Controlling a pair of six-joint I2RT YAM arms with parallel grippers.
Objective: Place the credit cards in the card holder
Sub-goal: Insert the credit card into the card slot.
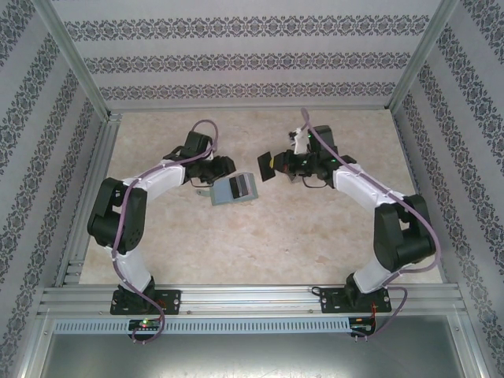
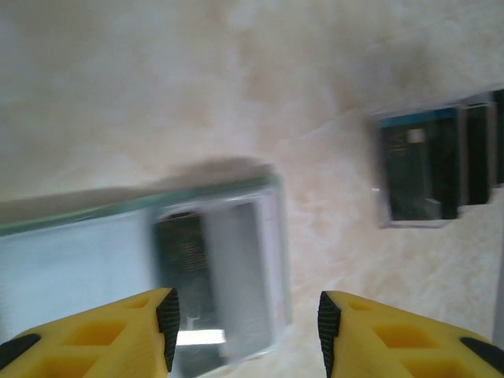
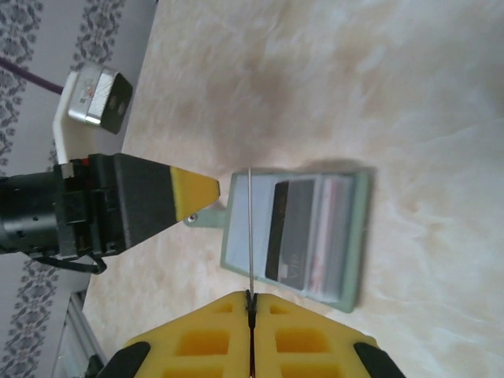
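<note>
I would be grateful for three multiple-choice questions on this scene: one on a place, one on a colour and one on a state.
1. Where is the card holder?
A. open on the table, at the left pincer
B. closed, at the far right corner
C. closed, at the near left corner

2. What colour is the credit card outside the holder?
A. white
B. red
C. black

3. How is the right pincer standing?
A. wide open
B. shut on the credit card
C. shut on nothing

Answers:
1 A, the top view shows it open by the left pincer's tips.
2 C, it is dark against the pale table.
3 B, its wrist view shows the card edge-on between closed fingers.
</note>
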